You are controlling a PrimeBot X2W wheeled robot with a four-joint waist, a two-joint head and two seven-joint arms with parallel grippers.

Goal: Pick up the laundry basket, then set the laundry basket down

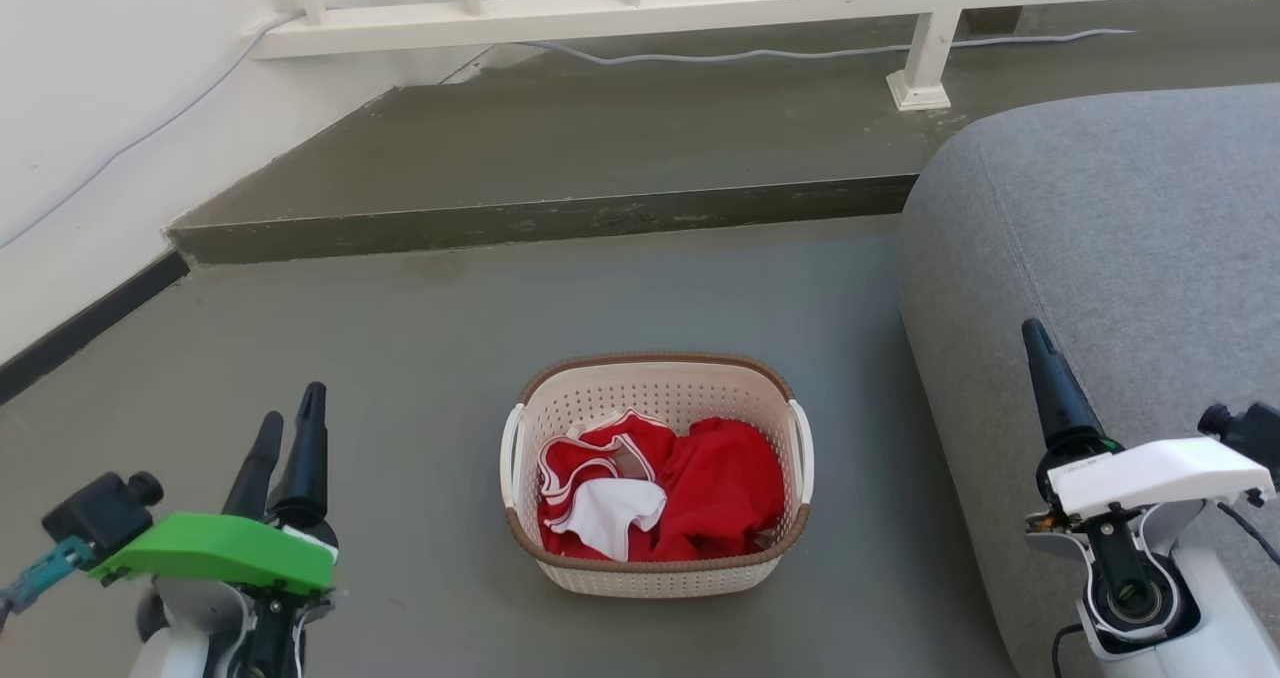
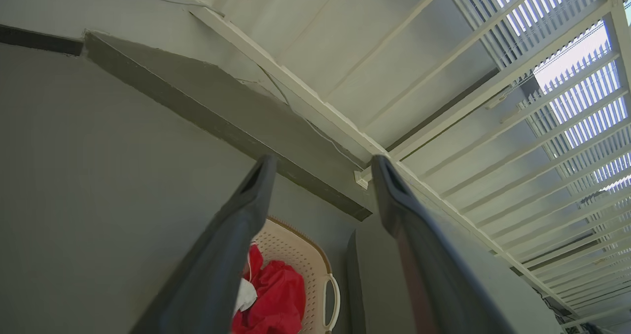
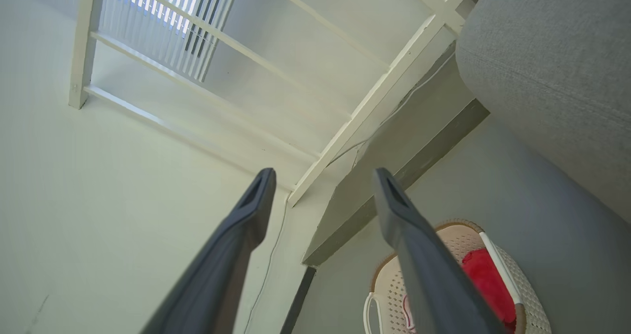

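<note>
On the grey floor [image 1: 400, 358], between the two arms and just beside the sofa [image 1: 1100, 238], sits the laundry basket [image 1: 655, 398], with red clothes [image 1: 720, 488] inside. Left gripper [image 1: 292, 408] and right gripper [image 3: 323, 176]: fingers spread, empty, both clear of the basket. A white handle [image 1: 511, 453] faces each arm; neither looks clearly nearer.

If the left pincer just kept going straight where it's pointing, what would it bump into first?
Probably the raised grey step, not the laundry basket, which sits off its line; depth is unclear.
</note>
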